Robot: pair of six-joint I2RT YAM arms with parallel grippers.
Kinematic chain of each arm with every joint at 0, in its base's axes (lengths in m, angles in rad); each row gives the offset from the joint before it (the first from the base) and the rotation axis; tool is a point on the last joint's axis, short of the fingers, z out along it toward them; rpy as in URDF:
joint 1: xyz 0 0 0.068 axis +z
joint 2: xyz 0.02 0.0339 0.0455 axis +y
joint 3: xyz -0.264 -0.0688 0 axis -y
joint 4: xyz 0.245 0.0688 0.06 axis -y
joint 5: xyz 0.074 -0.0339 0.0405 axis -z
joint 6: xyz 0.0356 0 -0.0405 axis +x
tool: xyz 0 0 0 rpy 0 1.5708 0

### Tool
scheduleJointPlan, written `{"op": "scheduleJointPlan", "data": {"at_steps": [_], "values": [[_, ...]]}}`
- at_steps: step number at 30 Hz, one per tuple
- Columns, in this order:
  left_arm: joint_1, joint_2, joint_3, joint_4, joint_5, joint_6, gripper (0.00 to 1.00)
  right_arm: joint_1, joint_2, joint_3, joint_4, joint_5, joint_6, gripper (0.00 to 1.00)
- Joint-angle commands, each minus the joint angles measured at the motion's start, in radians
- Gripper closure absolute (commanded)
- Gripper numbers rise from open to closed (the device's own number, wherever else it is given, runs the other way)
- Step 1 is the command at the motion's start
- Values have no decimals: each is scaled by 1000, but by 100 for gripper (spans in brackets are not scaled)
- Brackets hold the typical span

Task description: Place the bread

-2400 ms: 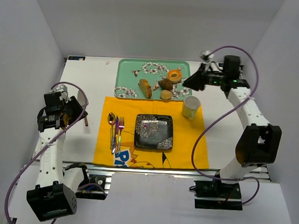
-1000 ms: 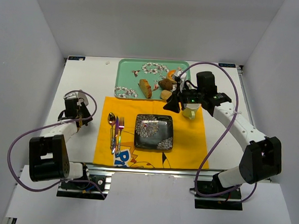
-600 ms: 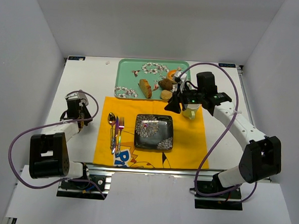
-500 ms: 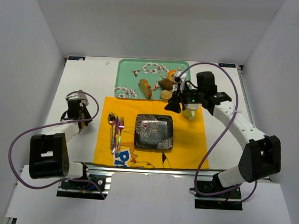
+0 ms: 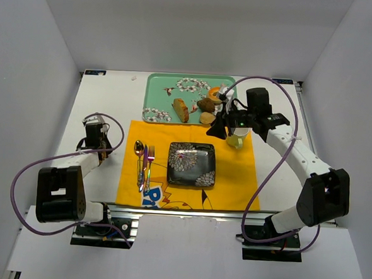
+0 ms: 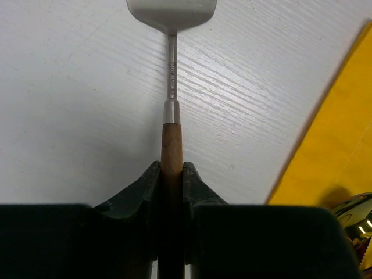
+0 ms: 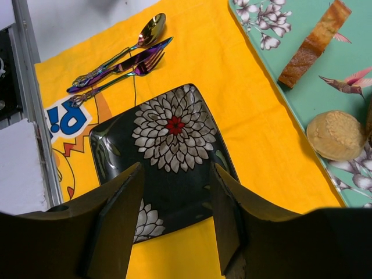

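We see the left hand [image 6: 172, 172] low over the white worktop [image 6: 81, 87], and it is closed tight on the brown wooden handle of a spatula [image 6: 172, 139]. The flat metal end of the spatula sticks out straight ahead of this hand and lies on the worktop. To the right of this hand is the edge of a yellow mat [image 6: 337, 145]. The right hand [image 7: 177, 174] is open and holds nothing. Its two fingers [image 7: 119, 215] are spread apart above a black square plate [image 7: 174, 125] with white flowers, which lies on the mat right below the hand. Past the plate, ahead of this hand, a spoon [image 7: 148, 32] and a fork [image 7: 139, 68] lie side by side on the mat. Off to the right of this hand is a green tray [image 7: 317, 87] with a brown slice of loaf [image 7: 315, 43] and a small round bun [image 7: 336, 135] on it. The bread [image 5: 213, 92], a little orange ring, sits on the same tray, behind the right hand on its far side. We can see only part of it from above, because the arm and its cable are in front. A pale mug [image 5: 237, 141] stands on the mat close beside the right hand, partly hidden under the arm.
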Motion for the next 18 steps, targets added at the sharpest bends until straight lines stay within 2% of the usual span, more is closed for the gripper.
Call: {"op": "scheduleJointPlan", "data": {"at_steps": [1, 4, 8, 10, 13, 15, 16, 17, 18], "values": [[-5, -34, -9, 14, -4, 11, 83, -9, -8, 41, -5, 0, -13, 46], [-5, -86, -4, 12, 10, 8, 100, -16, -12, 43, -3, 0, -13, 46], [-3, -182, 89, -66, 69, 8, 100, -39, -23, 45, -2, 5, -10, 46], [-3, -210, 169, -132, 156, -11, 100, -65, -31, 45, 5, 0, 3, 46], [-3, -206, 368, -258, 388, -70, 100, -124, -37, 46, 43, -15, 42, 46], [-8, -140, 516, -322, 556, -104, 100, -182, -40, 45, 80, -16, 113, 46], [-26, -113, 555, -332, 698, -157, 100, -205, -46, 40, 104, -16, 144, 49], [-45, -85, 588, -326, 762, -187, 100, -228, -49, 35, 168, -12, 180, 51], [-87, -33, 641, -315, 810, -245, 100, -271, -52, 26, 198, -9, 244, 64]]}}
